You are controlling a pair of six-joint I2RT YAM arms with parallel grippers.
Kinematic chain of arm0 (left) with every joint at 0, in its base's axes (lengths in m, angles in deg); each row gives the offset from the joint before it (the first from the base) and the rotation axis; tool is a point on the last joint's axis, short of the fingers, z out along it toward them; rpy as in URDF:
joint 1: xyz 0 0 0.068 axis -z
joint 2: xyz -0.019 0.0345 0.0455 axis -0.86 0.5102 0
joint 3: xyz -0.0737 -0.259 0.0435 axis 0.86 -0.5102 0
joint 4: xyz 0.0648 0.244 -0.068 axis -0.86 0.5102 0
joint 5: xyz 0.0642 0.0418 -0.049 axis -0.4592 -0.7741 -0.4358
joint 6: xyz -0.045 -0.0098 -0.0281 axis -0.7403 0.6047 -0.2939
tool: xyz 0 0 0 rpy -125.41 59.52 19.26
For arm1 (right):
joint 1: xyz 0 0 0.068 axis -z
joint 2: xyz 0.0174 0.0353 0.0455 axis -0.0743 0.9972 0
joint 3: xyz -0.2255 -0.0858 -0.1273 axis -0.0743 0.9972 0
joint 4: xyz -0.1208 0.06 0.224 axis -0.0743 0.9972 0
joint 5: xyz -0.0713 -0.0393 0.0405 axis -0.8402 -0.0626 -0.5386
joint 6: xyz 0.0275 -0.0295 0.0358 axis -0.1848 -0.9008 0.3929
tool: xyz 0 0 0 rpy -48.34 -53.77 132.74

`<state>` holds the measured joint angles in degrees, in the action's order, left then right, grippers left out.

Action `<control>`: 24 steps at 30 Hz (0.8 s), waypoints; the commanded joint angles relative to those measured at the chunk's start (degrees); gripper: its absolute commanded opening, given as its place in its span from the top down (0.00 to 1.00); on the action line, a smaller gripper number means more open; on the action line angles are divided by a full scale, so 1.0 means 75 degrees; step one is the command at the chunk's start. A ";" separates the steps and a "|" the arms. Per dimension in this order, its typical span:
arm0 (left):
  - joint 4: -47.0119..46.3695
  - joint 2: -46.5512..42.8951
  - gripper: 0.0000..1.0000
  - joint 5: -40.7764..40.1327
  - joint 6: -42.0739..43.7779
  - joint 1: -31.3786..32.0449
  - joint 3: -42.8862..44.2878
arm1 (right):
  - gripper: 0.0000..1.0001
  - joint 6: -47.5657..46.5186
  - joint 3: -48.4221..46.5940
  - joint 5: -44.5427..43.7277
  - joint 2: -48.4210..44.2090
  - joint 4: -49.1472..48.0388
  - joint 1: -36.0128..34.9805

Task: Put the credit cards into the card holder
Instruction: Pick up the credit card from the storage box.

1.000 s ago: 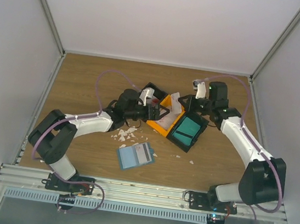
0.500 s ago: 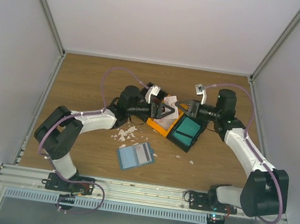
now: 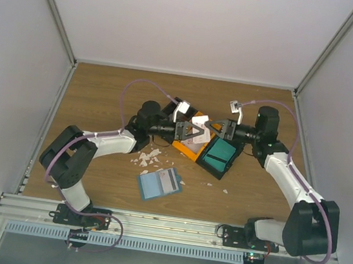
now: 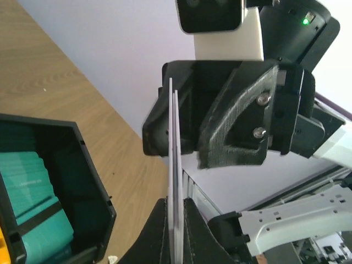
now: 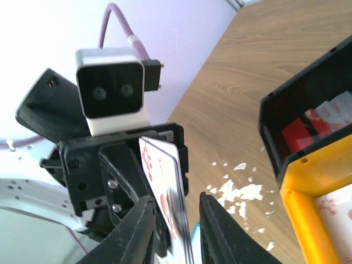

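Note:
Above the bins, my two grippers meet tip to tip. Two white credit cards [image 3: 201,130] with red print stand on edge between them. My left gripper [image 3: 195,133] is shut on the cards [image 4: 175,181], its black fingers [image 4: 154,236] pressed flat against both faces. My right gripper [image 3: 211,126] faces it with jaws parted. In the right wrist view one finger lies beside the cards [image 5: 165,181] and the other finger [image 5: 217,231] stands apart from them. The dusty-blue card holder [image 3: 160,183] lies open on the table, nearer the arm bases.
An orange bin [image 3: 187,149] and a black bin holding a teal block [image 3: 220,154] sit beneath the grippers. White scraps [image 3: 147,159] lie scattered left of the bins. Red and white items lie in another black bin [image 5: 313,124].
The two grippers came together over the bins. My left gripper closed on the cards that my right gripper held. My right gripper's jaws have parted.

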<state>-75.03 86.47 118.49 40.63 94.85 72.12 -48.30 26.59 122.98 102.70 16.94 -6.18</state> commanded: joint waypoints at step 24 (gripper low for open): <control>0.0723 -0.1062 1.00 0.2013 0.1416 -0.0096 0.0315 | 0.57 -0.1181 0.0904 0.1001 -0.1620 -0.0432 -0.0180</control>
<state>-70.33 80.57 130.55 49.13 94.63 71.71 -55.57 31.51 128.07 92.28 16.46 -6.31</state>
